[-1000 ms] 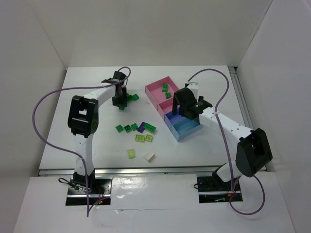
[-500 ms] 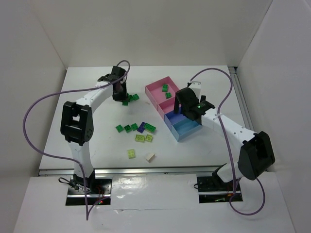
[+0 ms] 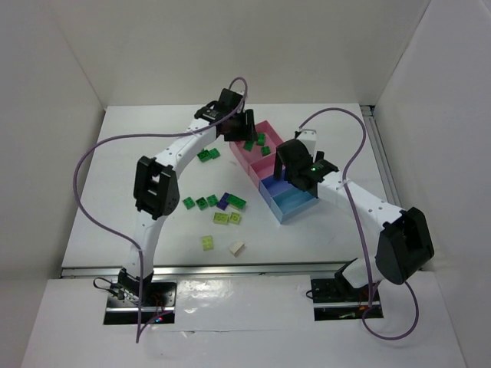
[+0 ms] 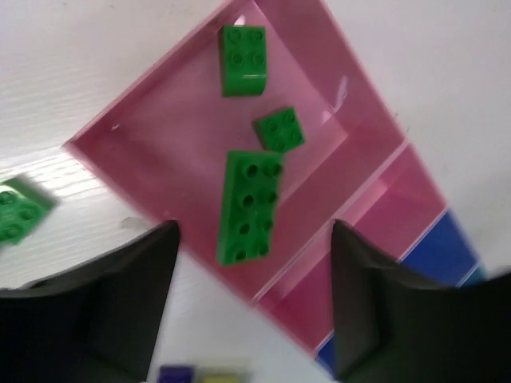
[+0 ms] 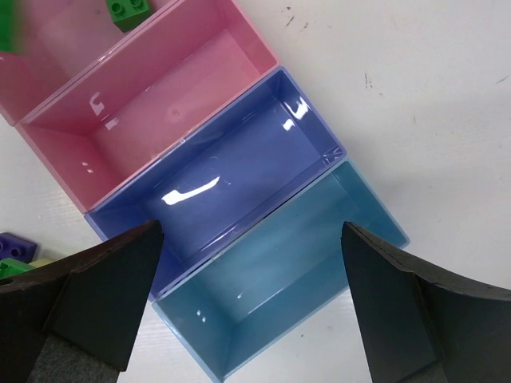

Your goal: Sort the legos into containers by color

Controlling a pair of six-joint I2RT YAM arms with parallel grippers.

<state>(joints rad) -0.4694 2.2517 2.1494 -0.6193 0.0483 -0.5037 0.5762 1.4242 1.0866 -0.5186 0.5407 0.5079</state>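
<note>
Over the far pink box (image 4: pixel 160 136), the left gripper (image 4: pixel 253 231) hangs with jaws spread wide, gripping nothing, a long dark green brick (image 4: pixel 249 207) lying lengthwise between them, in or just above that box, and the nearest loose green brick (image 3: pixel 207 155) just left on the table (image 3: pixel 130 130).

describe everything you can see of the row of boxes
The row of boxes is four joined shallow open trays of glossy plastic: two pink, one periwinkle, one light blue. It lies diagonally on the table, pink end farthest. The far pink one holds green bricks; the other three look empty. The left end effector hovers open over the pink end, the right end effector over the blue ones.
</note>
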